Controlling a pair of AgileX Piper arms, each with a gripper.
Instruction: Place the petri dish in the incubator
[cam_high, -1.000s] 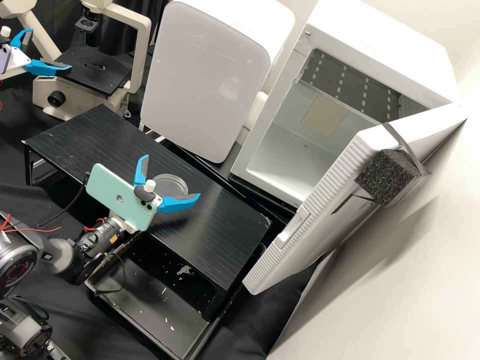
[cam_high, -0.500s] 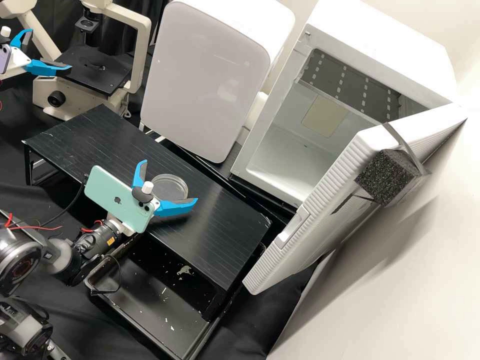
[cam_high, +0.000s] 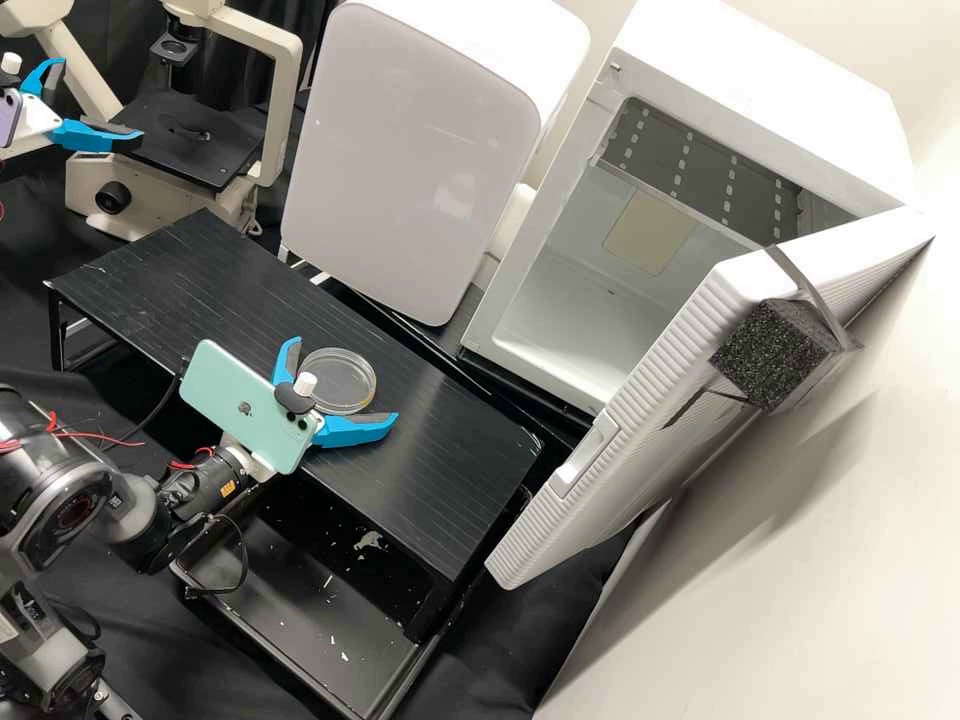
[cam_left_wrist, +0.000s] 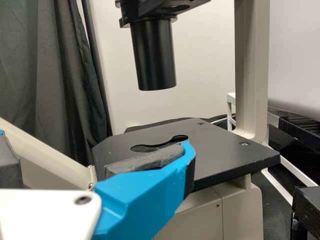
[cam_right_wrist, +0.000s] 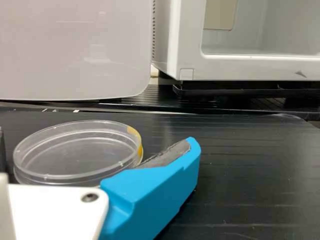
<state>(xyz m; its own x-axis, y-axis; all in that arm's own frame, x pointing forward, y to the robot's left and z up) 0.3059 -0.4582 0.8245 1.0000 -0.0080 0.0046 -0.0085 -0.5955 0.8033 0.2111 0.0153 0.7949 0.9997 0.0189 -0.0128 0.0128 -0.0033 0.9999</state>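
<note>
The right gripper (cam_high: 343, 382) is low over the black stand, open, with the clear petri dish (cam_high: 352, 370) lying flat partly between its fingers. In the right wrist view, the right gripper (cam_right_wrist: 96, 141) has one blue finger beside the petri dish (cam_right_wrist: 75, 152), whose rim bears a yellow mark; whether they touch I cannot tell. At the far left, the left gripper (cam_high: 100, 100) is by the microscope, open and empty. Its own wrist view has the left gripper (cam_left_wrist: 95, 142) in front of the microscope stage. The white incubator (cam_high: 530, 270) stands with its door open.
The dish rests on the black stand (cam_high: 440, 440). Behind it is a closed white appliance (cam_high: 410, 160). The incubator's open door (cam_high: 640, 430) juts forward at the right, with a black foam block (cam_high: 770, 355) on it. A cream microscope (cam_high: 285, 100) stands at back left.
The right gripper has shifted a little toward the high view's bottom, baring more of the petri dish, and its arm has changed pose. The dish and left gripper look unmoved.
</note>
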